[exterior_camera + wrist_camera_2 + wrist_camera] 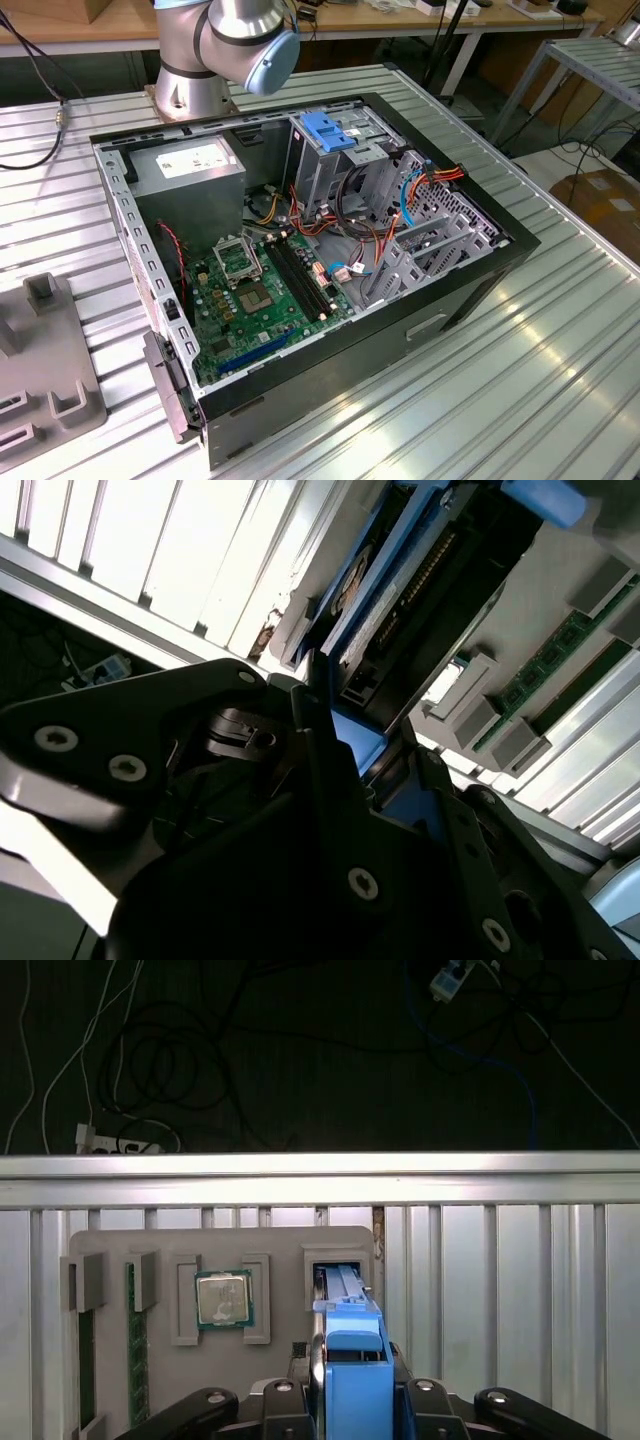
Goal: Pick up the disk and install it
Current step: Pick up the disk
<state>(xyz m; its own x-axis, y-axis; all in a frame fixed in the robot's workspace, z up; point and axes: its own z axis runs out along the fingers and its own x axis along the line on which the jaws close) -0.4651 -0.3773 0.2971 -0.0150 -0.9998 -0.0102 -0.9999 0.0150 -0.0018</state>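
Observation:
The disk (350, 1360) stands on edge in a slot of the grey holder tray (280, 1245), with its bright blue carrier frame towards the camera. In the second wrist view the disk (400, 610) shows its grey body and connector pins, and the blue frame sits between the dark fingers. My gripper (353, 1385) straddles the blue frame, one finger against each side, shut on it. In the second wrist view my gripper (375, 770) sits the same way.
The holder tray also carries a processor chip (223, 1298) and memory sticks (135, 1340). In the exterior view the open computer case (470, 290) lies on the ribbed metal table, its drive cage (325, 175) topped by a fixed blue bracket (328, 130). The arm's base (225, 45) stands behind it.

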